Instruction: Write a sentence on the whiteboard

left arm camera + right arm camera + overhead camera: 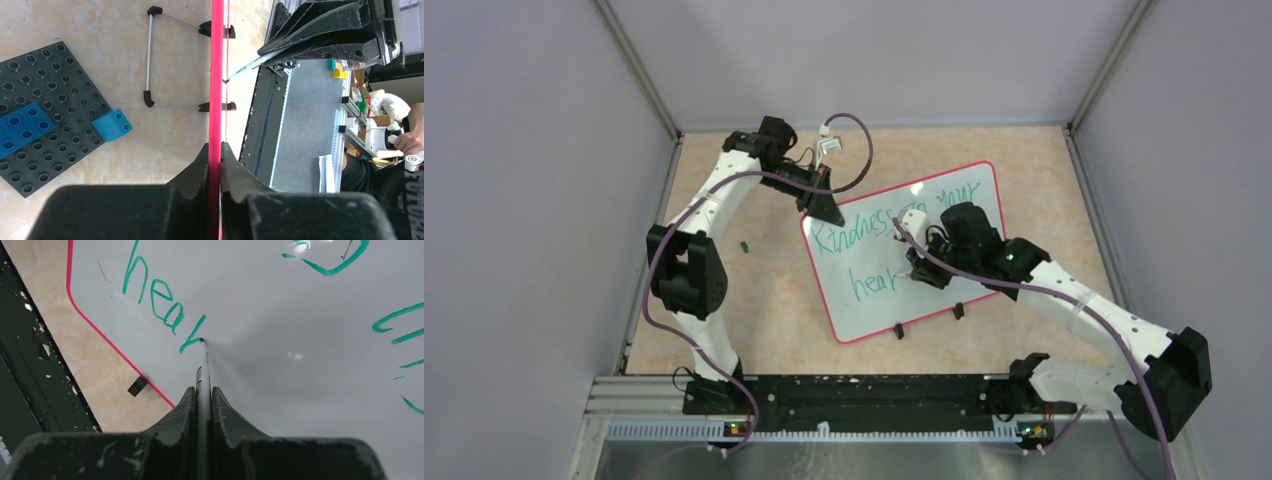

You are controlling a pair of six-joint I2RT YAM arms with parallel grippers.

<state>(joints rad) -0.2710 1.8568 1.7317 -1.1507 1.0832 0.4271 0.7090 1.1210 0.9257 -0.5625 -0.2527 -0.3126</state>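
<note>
1. The whiteboard (874, 312) sits askew in the middle of the table (744, 310). From the left wrist it shows edge-on, as a thin red line.
2. The left gripper (824, 207) pinches the board's red-pink rim at the far-left corner, with its fingers (197, 167) pressed on the edge from both sides.
3. The right gripper (202, 392) is clamped tight around a marker (202, 365), whose tip touches the board.
4. The sentence (162, 302) is in teal. The lower line reads "hear", the r's second stroke ending at the tip. The upper line begins "Kindness" and ends "your"; from above, the right wrist and its purple cable (924, 262) cover the middle.
5. Two black clips (899, 331) sit on the near edge, and a wire stand (149, 55) reaches out from them on the board's back side.
6. A dark grey plate (55, 75) with blue bricks (22, 127) lies on the table beyond the stand, apart from the rim.
7. A small green piece (744, 244) lies on the table between the board and the left arm.
</note>
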